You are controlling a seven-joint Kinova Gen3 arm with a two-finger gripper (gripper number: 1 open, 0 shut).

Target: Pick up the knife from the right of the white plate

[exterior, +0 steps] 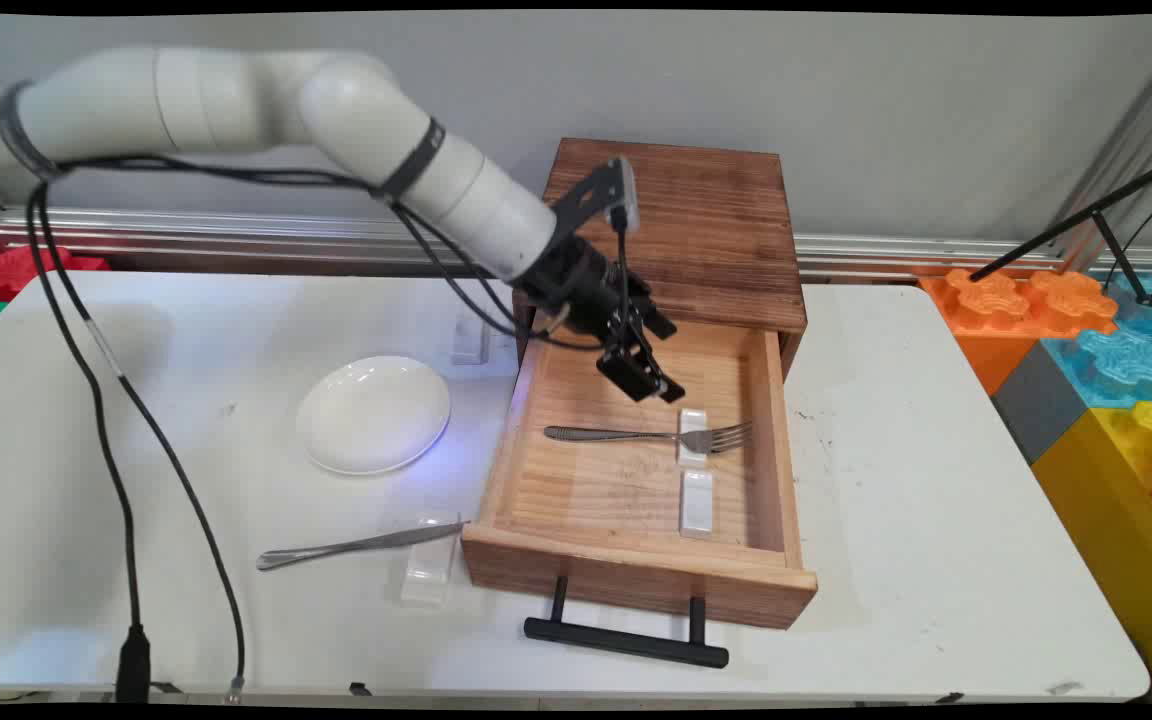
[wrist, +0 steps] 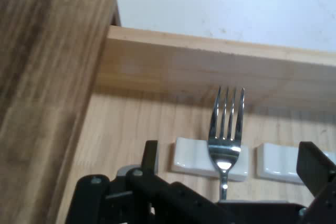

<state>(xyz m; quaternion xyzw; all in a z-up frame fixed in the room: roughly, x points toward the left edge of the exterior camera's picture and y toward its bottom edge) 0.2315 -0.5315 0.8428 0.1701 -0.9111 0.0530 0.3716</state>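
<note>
the black two-finger gripper (exterior: 654,385) hangs over the back half of the open wooden drawer (exterior: 636,580), tilted down toward the drawer's right side. its fingers (wrist: 150,156) are spread wide apart and pinch nothing (the hand view shows one on each side, with bare gap between them). the nearest thing is the metal fork (exterior: 646,436), which lies flat across the drawer floor just below and in front of the gripper, apart from it. the fork's handle points to the drawer's left wall and its tines to the right wall, and its neck rests on a small white cutlery rest (exterior: 693,437). a second white rest (exterior: 696,502) lies bare just beside it, nearer the drawer's front wall.

the drawer is pulled well out of a dark wooden cabinet (exterior: 696,220) at the table's (exterior: 936,500) far edge, and its black handle (exterior: 626,642) reaches toward the near edge. on the table left of the drawer lie a white plate (exterior: 373,412) and, near the drawer's front left corner, a table knife (exterior: 356,546) with its blade on a clear rest (exterior: 428,572).
</note>
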